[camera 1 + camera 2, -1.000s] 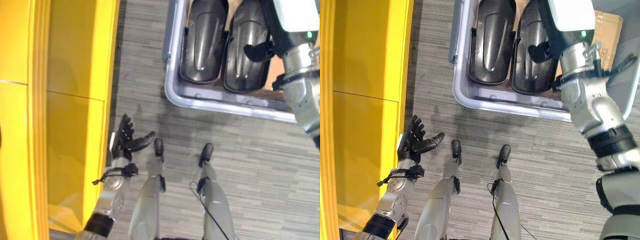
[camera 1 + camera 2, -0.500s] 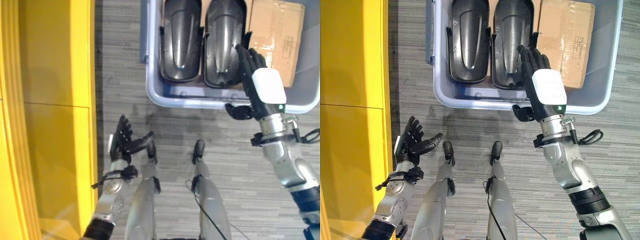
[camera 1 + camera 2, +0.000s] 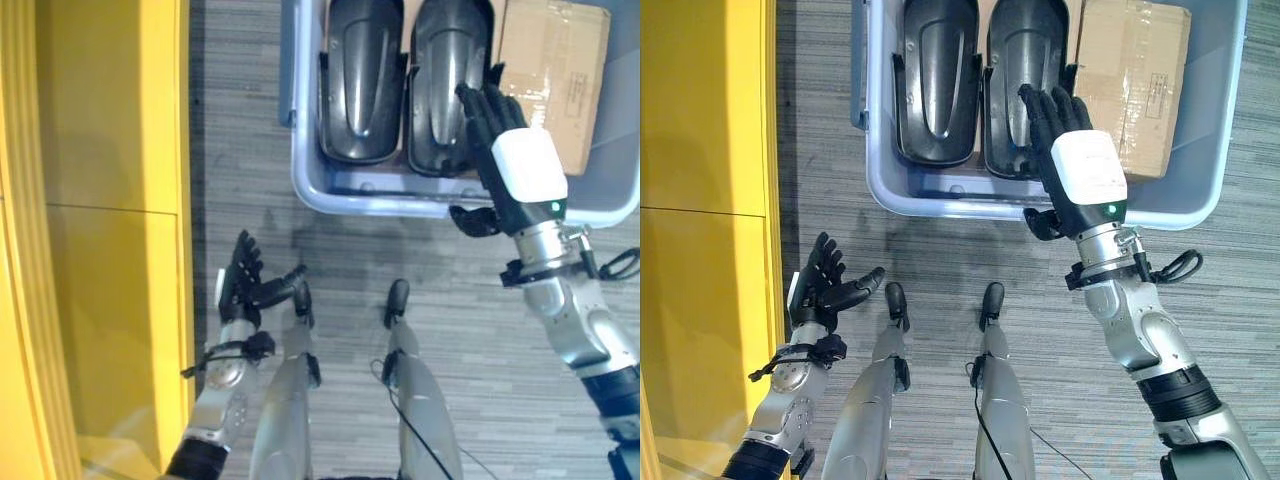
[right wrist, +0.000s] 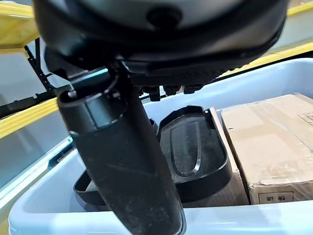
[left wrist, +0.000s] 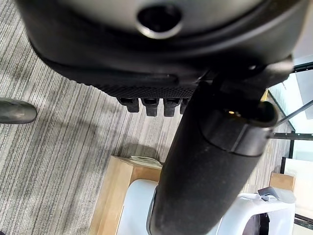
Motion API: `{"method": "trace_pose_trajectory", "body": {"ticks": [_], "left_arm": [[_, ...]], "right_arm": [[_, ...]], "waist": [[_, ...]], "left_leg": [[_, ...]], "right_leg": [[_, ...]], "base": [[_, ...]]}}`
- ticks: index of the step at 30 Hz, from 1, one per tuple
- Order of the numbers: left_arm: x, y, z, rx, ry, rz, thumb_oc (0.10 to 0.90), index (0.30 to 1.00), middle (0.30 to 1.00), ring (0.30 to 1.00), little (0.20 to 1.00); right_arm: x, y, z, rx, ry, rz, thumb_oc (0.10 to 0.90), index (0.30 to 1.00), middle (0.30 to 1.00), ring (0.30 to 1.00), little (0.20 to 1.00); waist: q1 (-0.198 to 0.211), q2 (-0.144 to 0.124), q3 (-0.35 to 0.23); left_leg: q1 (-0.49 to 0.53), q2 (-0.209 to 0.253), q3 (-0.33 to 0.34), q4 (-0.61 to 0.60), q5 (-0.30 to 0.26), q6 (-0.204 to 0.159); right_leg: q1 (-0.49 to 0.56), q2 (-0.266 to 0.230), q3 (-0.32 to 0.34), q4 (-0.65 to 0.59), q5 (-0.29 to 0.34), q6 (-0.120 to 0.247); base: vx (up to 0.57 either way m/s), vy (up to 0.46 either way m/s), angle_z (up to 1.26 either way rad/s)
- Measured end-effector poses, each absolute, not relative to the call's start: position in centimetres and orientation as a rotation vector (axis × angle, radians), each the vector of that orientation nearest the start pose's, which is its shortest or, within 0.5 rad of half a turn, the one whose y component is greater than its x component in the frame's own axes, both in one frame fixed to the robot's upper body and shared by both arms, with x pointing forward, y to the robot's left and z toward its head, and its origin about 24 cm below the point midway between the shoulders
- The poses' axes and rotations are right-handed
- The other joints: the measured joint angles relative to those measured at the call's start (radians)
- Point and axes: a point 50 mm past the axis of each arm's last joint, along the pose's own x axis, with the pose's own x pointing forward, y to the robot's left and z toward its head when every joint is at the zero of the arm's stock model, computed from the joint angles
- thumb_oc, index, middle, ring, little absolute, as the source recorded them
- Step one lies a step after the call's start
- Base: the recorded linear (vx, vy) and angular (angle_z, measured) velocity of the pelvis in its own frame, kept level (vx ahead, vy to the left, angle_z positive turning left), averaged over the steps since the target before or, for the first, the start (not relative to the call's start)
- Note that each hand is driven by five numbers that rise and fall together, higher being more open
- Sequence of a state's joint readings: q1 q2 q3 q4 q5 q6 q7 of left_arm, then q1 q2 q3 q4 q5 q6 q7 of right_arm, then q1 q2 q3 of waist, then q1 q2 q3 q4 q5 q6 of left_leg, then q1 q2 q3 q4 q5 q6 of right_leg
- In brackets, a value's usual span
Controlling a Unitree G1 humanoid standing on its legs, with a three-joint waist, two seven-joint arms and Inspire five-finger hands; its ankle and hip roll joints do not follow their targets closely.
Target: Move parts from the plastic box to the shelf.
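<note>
A grey-blue plastic box [image 3: 345,195] stands on the floor ahead. Two black moulded parts lie side by side in it, one on the left [image 3: 362,80] and one on the right [image 3: 440,70], beside a brown cardboard box [image 3: 555,70]. My right hand [image 3: 520,170] hovers open above the box's near rim, its straight fingers reaching over the right part's near end and holding nothing. The right wrist view shows that part [image 4: 190,147] past the thumb. My left hand [image 3: 240,285] hangs open and empty low on the left, close to the yellow shelf [image 3: 100,200].
The yellow shelf runs along the whole left side. Grey striped carpet [image 3: 470,340] lies between the shelf and the box. In the left wrist view, a brown cardboard box [image 5: 117,191] and a white object [image 5: 139,208] sit on the floor.
The camera swung early on, bringing the box to the top centre. Since half a second ago my right hand has edged farther over the right black part. The left hand has stayed put.
</note>
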State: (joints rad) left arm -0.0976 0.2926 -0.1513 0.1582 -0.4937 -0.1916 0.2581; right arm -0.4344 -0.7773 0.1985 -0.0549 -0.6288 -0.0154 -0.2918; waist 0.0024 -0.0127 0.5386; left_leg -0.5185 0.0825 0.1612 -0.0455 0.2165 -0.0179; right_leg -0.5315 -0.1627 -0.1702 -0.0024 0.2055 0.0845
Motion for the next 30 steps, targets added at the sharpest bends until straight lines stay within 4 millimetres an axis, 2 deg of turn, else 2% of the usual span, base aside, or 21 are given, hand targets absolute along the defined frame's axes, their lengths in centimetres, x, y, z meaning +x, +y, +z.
{"method": "trace_pose_trajectory", "body": {"ticks": [8,19,30], "left_arm": [[26.9,18.8,4.5,-0.2,-0.052,0.161,0.9,1.0,1.0,1.0,1.0],[26.9,18.9,4.6,-0.192,-0.054,0.16,0.9,1.0,1.0,1.0,1.0],[26.8,19.1,4.5,-0.192,-0.054,0.17,0.9,1.0,1.0,1.0,1.0]], "right_arm": [[30.0,-20.8,21.2,-1.361,-0.704,-0.204,0.9,1.0,1.0,1.0,1.0],[28.9,-20.0,23.3,-1.361,-0.826,-0.234,0.9,1.0,1.0,1.0,1.0],[28.7,-20.5,24.1,-1.372,-0.842,-0.262,0.9,1.0,1.0,1.0,1.0]], "waist": [[0.0,0.0,0.0],[0.002,0.0,0.0],[0.001,0.0,0.0]], "left_leg": [[0.0,0.0,0.0,-0.007,0.001,-0.001],[0.0,0.002,-0.001,-0.016,0.003,-0.004],[0.002,0.002,0.0,-0.016,0.003,-0.004]], "right_leg": [[0.0,0.001,0.0,-0.007,0.001,-0.001],[0.002,0.005,-0.002,-0.016,0.002,0.0],[0.003,0.006,-0.002,-0.016,0.002,0.0]], "base": [[0.0,0.0,0.0],[0.0,0.0,0.0],[0.0,0.0,0.0]]}}
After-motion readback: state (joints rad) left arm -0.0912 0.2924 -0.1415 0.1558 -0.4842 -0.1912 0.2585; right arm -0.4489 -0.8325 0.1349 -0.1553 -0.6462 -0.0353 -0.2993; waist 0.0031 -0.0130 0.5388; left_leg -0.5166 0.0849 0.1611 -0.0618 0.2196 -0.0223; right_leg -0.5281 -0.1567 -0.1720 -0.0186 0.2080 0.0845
